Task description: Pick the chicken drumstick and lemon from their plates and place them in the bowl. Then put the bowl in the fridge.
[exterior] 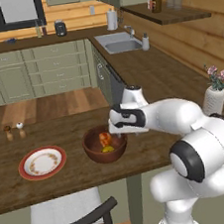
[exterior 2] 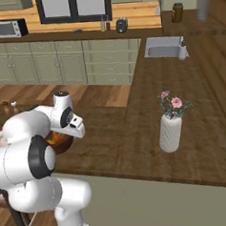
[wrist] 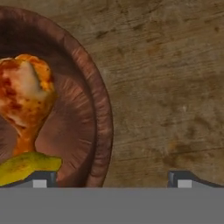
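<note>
Bowl under wide-open, empty jaws

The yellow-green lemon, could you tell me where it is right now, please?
The yellow-green lemon lies inside the dark reddish-brown wooden bowl on the wooden counter, touching the orange-brown chicken drumstick, right of the red-rimmed plate.

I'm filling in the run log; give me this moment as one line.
stage: both foods in bowl | chicken drumstick and lemon touching | gripper open, empty, over bowl rim | fridge step pending
</note>
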You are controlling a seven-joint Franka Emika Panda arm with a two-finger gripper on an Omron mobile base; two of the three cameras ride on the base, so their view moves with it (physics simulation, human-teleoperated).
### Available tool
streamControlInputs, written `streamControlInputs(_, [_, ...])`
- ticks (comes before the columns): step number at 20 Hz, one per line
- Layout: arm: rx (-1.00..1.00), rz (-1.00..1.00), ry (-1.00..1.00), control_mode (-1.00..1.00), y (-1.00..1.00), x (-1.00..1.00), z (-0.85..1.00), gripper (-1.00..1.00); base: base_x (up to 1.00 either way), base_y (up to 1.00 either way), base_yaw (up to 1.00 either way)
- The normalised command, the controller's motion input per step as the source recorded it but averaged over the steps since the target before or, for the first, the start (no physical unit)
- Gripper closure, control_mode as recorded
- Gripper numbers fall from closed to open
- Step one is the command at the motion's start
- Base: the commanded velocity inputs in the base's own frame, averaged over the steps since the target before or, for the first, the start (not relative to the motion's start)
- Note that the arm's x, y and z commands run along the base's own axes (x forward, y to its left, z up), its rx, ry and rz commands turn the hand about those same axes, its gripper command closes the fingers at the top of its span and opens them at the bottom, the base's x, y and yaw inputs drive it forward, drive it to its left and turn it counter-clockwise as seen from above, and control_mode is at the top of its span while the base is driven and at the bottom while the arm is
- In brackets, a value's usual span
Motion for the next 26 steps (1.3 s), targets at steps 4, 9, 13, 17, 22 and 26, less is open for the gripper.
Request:
streamControlInputs(4, [0.0,0.0,0.01,-1.0,0.0,0.13,-0.19,-1.0,0.0,0.0,0.0])
streamControlInputs(9, [0.0,0.0,0.03,-1.0,0.07,0.2,-0.21,-1.0,0.0,0.0,0.0])
streamControlInputs(13, [0.0,0.0,0.03,-1.0,0.17,0.1,-0.25,-1.0,0.0,0.0,0.0])
streamControlInputs(17, [0.0,0.0,0.02,-1.0,0.11,0.02,-0.26,-1.0,0.0,0.0,0.0])
streamControlInputs(22, [0.0,0.0,0.0,-1.0,0.0,0.0,-0.15,-1.0,0.0,0.0,0.0])
streamControlInputs(26, [0.0,0.0,0.0,-1.0,0.0,0.0,-0.14,1.0,0.0,0.0,0.0])
